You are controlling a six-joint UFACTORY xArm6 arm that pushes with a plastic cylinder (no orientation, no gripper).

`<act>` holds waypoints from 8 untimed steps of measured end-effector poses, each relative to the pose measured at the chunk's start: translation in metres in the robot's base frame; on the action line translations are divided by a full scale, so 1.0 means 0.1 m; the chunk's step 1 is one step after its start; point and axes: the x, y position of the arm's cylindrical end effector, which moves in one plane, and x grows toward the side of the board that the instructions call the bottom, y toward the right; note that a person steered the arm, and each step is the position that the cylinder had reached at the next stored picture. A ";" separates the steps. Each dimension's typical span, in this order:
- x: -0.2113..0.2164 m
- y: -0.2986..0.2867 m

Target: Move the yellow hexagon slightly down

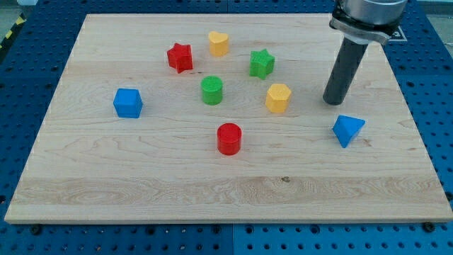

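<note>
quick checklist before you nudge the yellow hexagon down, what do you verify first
1. Yellow hexagon in view, unobstructed: ok.
2. My tip above the hexagon, ready to push down: not ok, it sits to the view's right.
3. Tip apart from the blue triangle: ok.
4. Path below the hexagon free: ok, the red cylinder lies off to the lower left.
5. Green star clear of the approach from above: only partly, it sits just above and to the left of the hexagon.
</note>
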 end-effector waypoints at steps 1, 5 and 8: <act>-0.08 -0.31; -0.29 -0.94; -0.41 -1.60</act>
